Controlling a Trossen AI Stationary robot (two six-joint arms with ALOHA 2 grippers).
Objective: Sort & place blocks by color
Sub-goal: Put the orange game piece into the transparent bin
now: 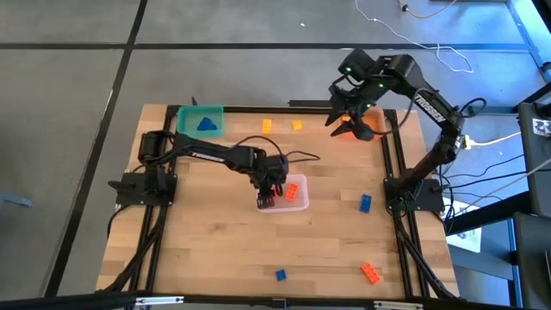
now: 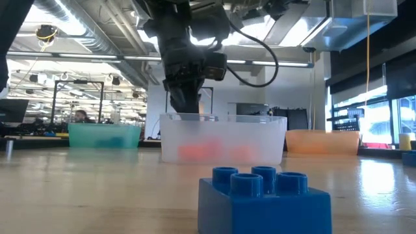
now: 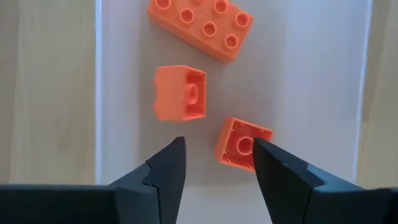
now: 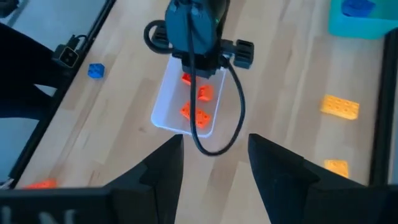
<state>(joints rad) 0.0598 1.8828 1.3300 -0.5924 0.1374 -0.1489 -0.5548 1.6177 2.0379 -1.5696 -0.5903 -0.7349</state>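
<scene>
Right now the clear bin mid-table holds three red-orange blocks. Above it the left gripper hangs with jaws apart, empty. The teal bin at the far left corner holds a blue block. The right gripper, parted and empty, hovers over the orange bin at the far right corner.

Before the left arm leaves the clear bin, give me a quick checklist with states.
1. Left claw open, nothing between its fingers: ok.
2. Three orange blocks inside the clear bin: big brick, two small ones: ok.
3. Small block beside one finger, touching or not: cannot tell.
4. Right claw open and empty, up over the orange bin, far from the left arm: ok.
5. Sorting finished: not ok; yellow blocks, blue blocks and an orange block lie loose on the table.
</scene>
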